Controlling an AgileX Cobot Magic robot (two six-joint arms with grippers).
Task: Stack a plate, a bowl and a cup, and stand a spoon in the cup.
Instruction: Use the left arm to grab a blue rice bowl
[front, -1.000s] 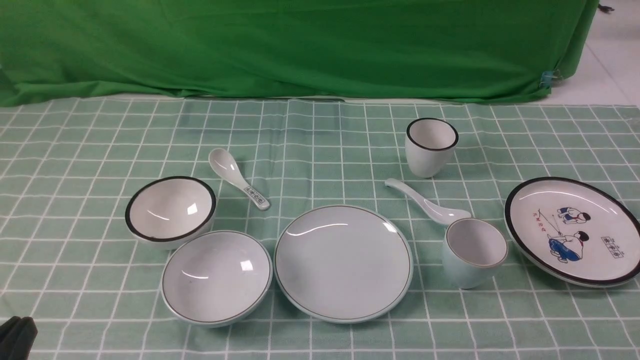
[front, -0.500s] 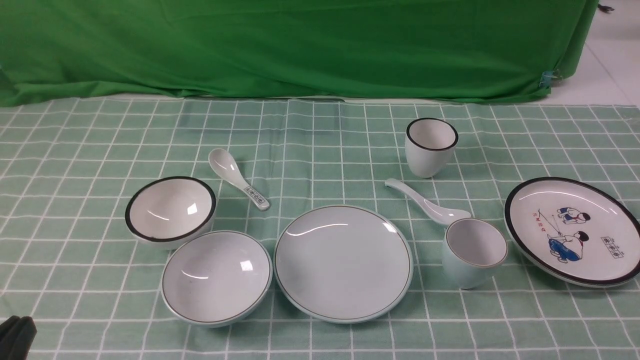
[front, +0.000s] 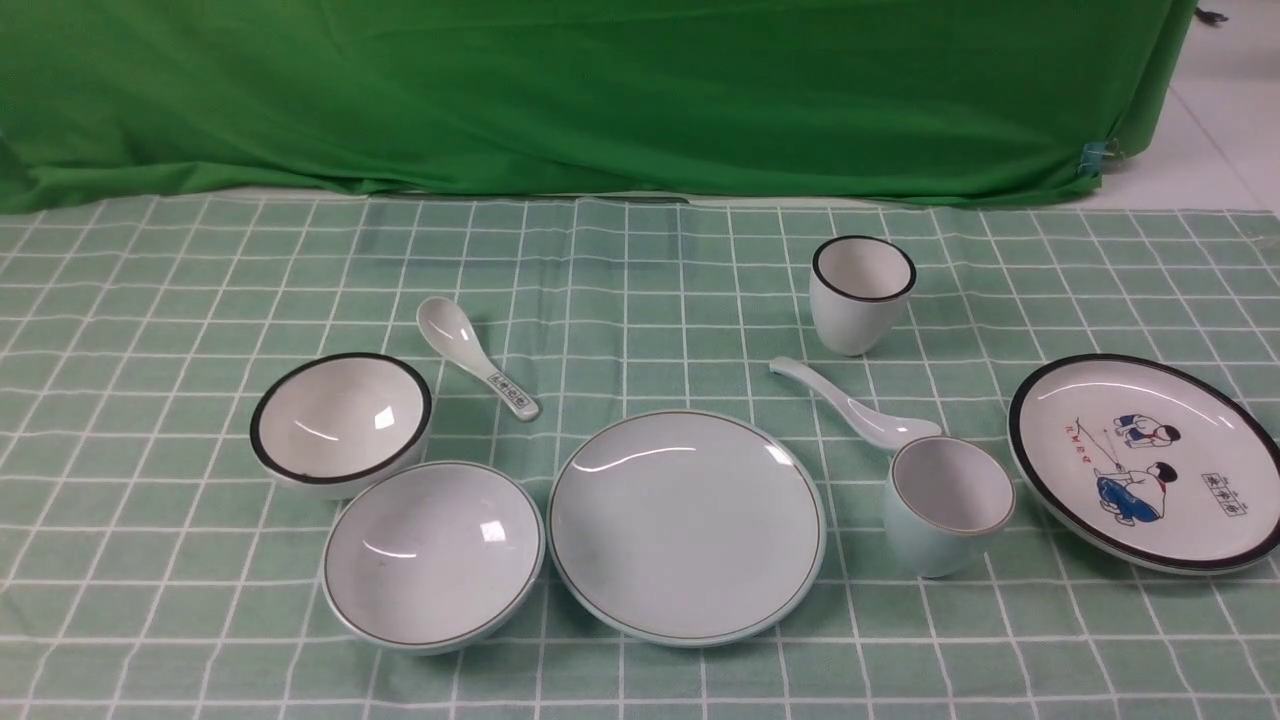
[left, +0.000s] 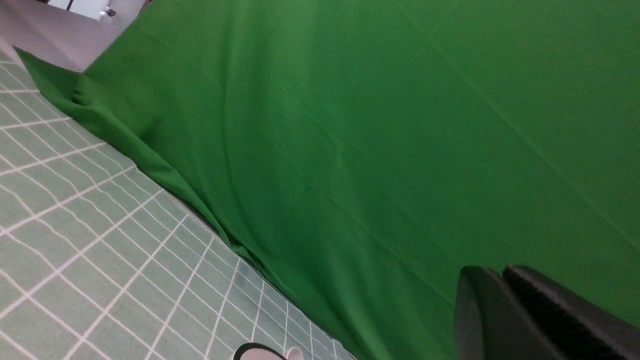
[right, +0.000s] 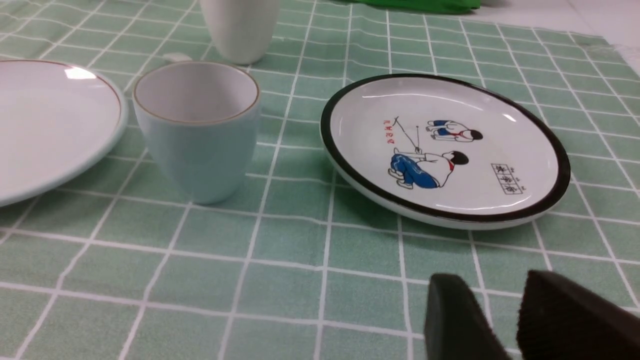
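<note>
A staged recording set, of the lab or studio kind, is indicated rather than a home dining room. A plain green backdrop cloth (front: 600, 90) is hung ahead of the left gripper (left: 490, 274) and fills most of what is seen past it. A green checked tablecloth (front: 640, 300) is spread beneath and ahead of the right gripper (right: 489, 282) (a cartoon plate (right: 445, 145) is laid just ahead of it). Bare pale floor (front: 1230, 120) is shown beyond the backdrop's edge.
</note>
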